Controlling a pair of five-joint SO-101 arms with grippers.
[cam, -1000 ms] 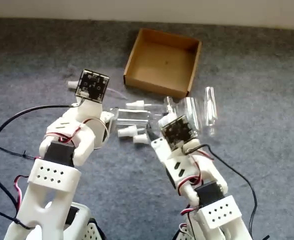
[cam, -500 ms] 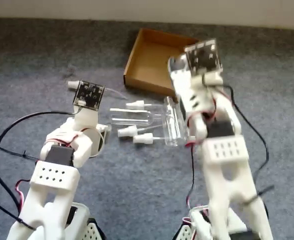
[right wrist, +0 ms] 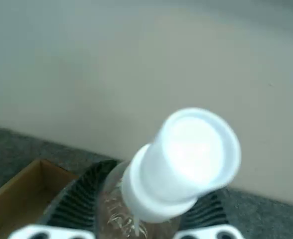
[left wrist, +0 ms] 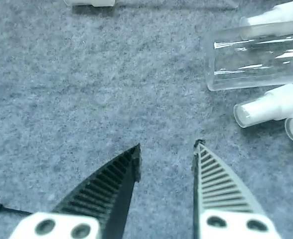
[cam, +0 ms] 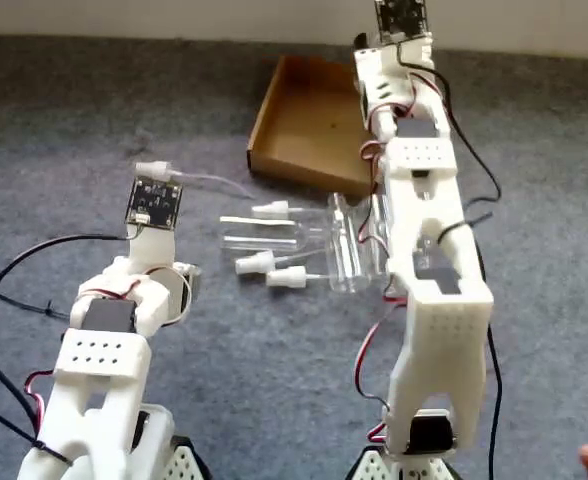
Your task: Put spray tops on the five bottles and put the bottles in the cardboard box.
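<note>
My right gripper (right wrist: 144,199) is shut on a clear bottle (right wrist: 114,211) fitted with a white spray top (right wrist: 186,159). It holds the bottle above the far right corner of the cardboard box (right wrist: 17,199). From above, the right arm (cam: 424,200) stretches out to the far right side of the box (cam: 304,130). My left gripper (left wrist: 167,152) hangs open over bare carpet, a little short of a lying clear bottle (left wrist: 256,57) and loose spray tops (left wrist: 271,104). More clear bottles (cam: 344,250) and tops (cam: 256,263) lie between the arms.
One spray top with its tube (cam: 156,168) lies apart on the carpet just beyond the left arm (cam: 124,300). A pale wall (right wrist: 136,59) rises right behind the box. Grey carpet (cam: 64,120) covers the table.
The right arm has lifted from the pile of bottles and swung out to the box with the bottle in its grip. The left arm has drawn back slightly toward its base.
</note>
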